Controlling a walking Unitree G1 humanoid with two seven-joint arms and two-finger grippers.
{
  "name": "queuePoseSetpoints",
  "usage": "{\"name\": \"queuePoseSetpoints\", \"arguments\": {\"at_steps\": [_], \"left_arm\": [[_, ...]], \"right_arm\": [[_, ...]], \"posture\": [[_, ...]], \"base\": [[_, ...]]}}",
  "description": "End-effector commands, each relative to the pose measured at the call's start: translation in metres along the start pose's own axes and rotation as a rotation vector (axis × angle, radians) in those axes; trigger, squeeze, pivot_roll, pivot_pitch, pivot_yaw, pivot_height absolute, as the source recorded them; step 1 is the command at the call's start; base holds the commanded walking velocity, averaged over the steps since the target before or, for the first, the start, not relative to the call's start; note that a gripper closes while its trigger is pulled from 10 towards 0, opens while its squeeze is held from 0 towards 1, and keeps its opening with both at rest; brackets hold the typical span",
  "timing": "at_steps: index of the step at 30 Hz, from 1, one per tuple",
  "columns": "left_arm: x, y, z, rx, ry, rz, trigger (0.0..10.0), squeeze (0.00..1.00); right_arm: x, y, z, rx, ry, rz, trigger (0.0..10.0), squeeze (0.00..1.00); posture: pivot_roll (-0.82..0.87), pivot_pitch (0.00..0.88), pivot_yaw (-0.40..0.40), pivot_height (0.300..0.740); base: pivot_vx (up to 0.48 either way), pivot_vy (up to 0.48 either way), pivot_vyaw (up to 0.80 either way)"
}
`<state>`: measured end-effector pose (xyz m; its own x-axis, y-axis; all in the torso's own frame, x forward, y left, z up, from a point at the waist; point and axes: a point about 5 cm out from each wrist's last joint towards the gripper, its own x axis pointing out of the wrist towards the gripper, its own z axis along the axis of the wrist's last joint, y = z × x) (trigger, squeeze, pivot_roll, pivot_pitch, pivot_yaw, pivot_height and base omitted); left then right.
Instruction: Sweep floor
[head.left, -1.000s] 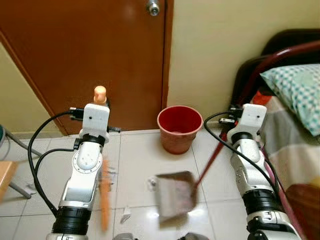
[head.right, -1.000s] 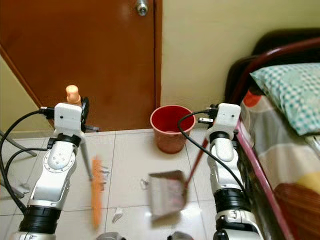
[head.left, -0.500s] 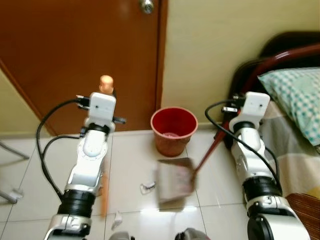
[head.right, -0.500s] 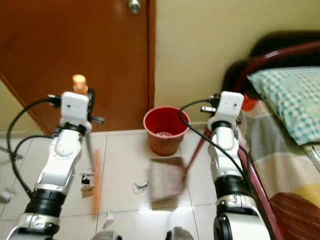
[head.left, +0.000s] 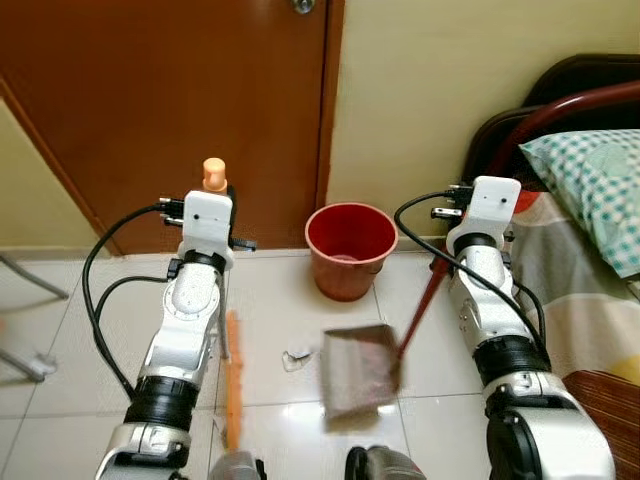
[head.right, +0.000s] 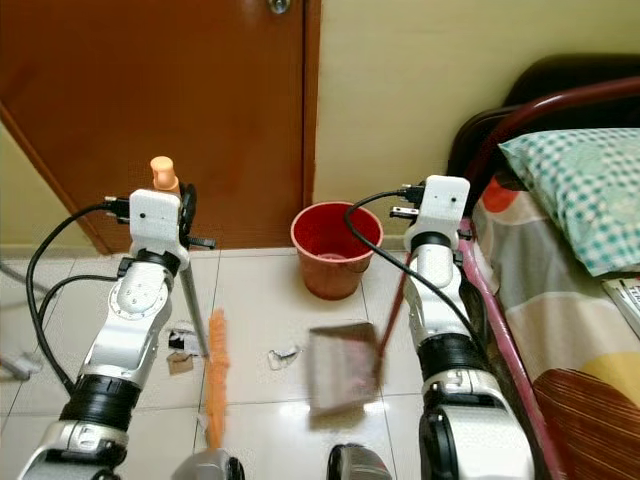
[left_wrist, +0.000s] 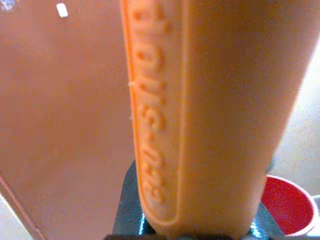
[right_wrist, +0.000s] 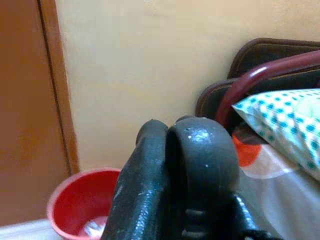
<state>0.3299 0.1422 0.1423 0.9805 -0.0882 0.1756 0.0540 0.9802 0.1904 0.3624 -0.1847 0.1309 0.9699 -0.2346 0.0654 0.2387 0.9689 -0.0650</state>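
While left gripper (left_wrist: 200, 220) pinches orange broom (head.left: 233, 375), right gripper (right_wrist: 175, 165) clamps brown dustpan (head.left: 358, 370).

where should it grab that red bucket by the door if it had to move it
Best bet is the rim of the red bucket, coming straight down from above. It stands upright with its mouth open, so one finger could slip inside and one outside the thin lip. The walls taper and look too wide to span. The near rim, facing the robot, seems easiest, since wall and door stand behind it.

White tiled floor (head.left: 280, 310), red bucket (head.left: 351, 249) by the door, paper scraps (head.left: 295, 358), brown scraps (head.right: 180, 352)
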Motion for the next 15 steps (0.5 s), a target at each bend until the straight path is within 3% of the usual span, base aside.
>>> {"name": "queuePoseSetpoints", "arguments": {"at_steps": [1, 10, 13, 15], "left_arm": [[0.009, -0.007, 0.017, -0.013, -0.075, -0.047, 10.0, 0.00], [0.007, -0.029, 0.013, -0.026, -0.051, -0.212, 10.0, 0.00], [0.006, -0.031, 0.012, -0.026, -0.050, -0.223, 10.0, 0.00], [0.002, -0.041, 0.007, -0.027, -0.022, -0.283, 10.0, 0.00]], "right_arm": [[0.009, -0.002, 0.016, -0.016, -0.050, -0.032, 10.0, 0.00], [0.013, 0.003, 0.018, -0.021, -0.051, -0.061, 10.0, 0.00], [0.012, 0.003, 0.017, -0.023, -0.052, -0.065, 10.0, 0.00], [0.010, 0.004, 0.015, -0.027, -0.052, -0.087, 10.0, 0.00]], "posture": [[0.04, 0.158, -0.022, 0.740], [0.03, 0.220, -0.007, 0.740], [0.03, 0.224, -0.006, 0.740], [0.03, 0.243, 0.001, 0.740]], "base": [[0.000, 0.000, 0.00], [0.000, 0.000, 0.00], [0.000, 0.000, 0.00], [0.000, 0.000, 0.00]]}}
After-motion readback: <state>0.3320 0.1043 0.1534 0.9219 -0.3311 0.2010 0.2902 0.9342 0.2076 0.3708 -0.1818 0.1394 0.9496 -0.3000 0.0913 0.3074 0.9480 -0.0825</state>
